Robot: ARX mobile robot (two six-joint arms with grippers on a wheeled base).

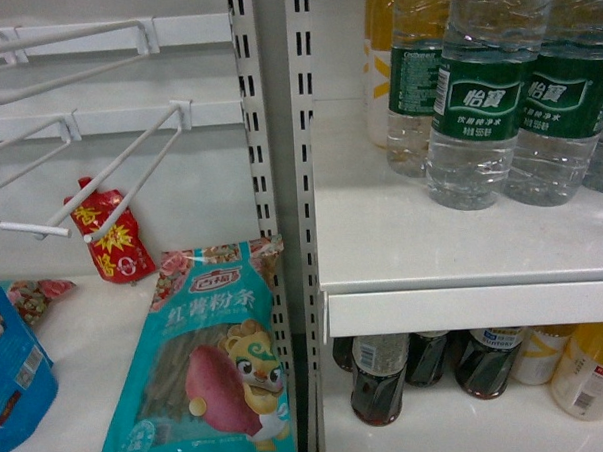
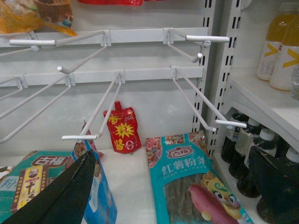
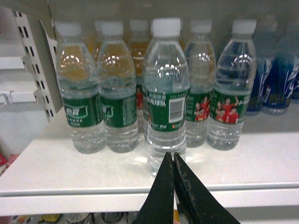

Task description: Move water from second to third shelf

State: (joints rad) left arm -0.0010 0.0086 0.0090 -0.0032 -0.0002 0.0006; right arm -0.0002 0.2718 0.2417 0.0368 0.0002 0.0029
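A: White store shelving fills every view. Where is the water?

B: On the white shelf [image 3: 140, 172], to the right of the slotted upright. Green-labelled bottles stand in a loose row, and one water bottle [image 3: 166, 93] stands nearer the front edge than the rest, its barcode facing out. From the head view the same group sits at top right [image 1: 481, 98].

A: And the grippers?

B: The right gripper [image 3: 174, 161] is at the shelf edge, just in front of that near bottle, its dark fingers [image 3: 163, 191] pressed together and holding nothing. The left gripper [image 2: 177, 186] hangs over the snack section on the left, its fingers [image 2: 70, 191] spread wide apart and empty.

A: How should the grasp go?

B: I judge the right fingers must part first, then close around the bottle at its label, below the shoulder, kept level so the neighbours behind are not knocked.

A: What can't be made out?

B: The bottle's base is hidden behind the fingers. Bottle tops are cut off in the head view. Which shelf counts as third is not shown. Blue-wrapped bottles [image 3: 275, 84] far right are blurred.
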